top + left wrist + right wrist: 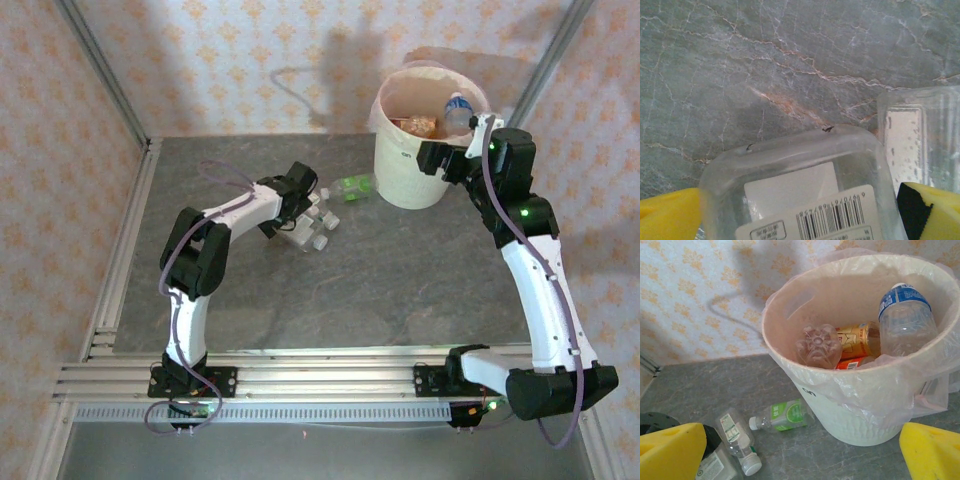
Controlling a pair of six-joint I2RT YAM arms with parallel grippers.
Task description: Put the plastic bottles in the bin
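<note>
The white bin (860,405) with its pinkish liner holds several bottles, among them a clear one with a blue label (904,320), a clear one bottom-up (817,346) and a gold-labelled one (857,339). On the table lie a green-labelled bottle (782,415) (352,188) and two clear ones (737,440). My left gripper (800,215) (308,222) is open, its yellow fingers (665,215) either side of a clear square bottle (790,170) with a barcode label. A second clear bottle (920,140) lies beside it. My right gripper (802,455) (440,158) hangs open and empty beside the bin (425,185).
Grey marble-patterned tabletop (400,280) framed by aluminium rails on the left (125,250) and front. Patterned walls close the back and sides. The bin stands at the back right corner, with bare table between the arms.
</note>
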